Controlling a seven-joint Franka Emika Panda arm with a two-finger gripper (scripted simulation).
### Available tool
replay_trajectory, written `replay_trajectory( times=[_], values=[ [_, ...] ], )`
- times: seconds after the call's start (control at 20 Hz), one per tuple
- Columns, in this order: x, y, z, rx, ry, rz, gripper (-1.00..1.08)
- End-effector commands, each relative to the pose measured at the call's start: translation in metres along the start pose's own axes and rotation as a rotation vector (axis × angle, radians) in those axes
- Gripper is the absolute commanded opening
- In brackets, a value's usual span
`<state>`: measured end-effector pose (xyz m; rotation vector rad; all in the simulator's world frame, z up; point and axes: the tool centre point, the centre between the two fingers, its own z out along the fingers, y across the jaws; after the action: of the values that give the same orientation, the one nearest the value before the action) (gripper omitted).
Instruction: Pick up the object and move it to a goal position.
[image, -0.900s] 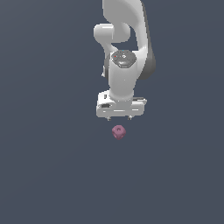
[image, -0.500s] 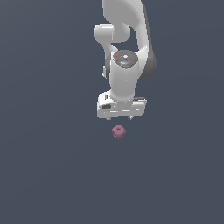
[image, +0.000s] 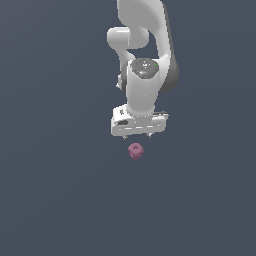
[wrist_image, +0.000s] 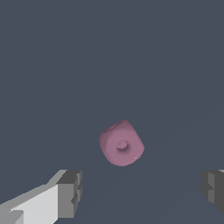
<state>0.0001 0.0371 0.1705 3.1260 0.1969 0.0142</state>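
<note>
The object (image: 135, 150) is a tiny pink-mauve rounded cube with a round dimple, lying on the flat dark grey floor. In the wrist view the object (wrist_image: 121, 143) shows its dimple facing the camera. My white gripper (image: 138, 137) hangs just above and slightly behind it in the exterior view, pointing down. In the wrist view the gripper (wrist_image: 142, 192) is open and empty: its two grey fingertips (wrist_image: 70, 193) stand wide apart, and the object lies beyond the gap between them, touching neither.
The plain dark grey floor (image: 60, 200) fills both views. The white arm (image: 145, 55) rises from the gripper to the upper edge of the exterior view.
</note>
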Motion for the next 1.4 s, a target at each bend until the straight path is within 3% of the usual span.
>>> replay_trajectory(
  times=[0.0,1.35],
  values=[
    [0.0,0.0,0.003,0.0,-0.001,-0.016,1.0],
    [-0.008,-0.004,0.077,0.011,-0.006,-0.516,1.0]
  ],
)
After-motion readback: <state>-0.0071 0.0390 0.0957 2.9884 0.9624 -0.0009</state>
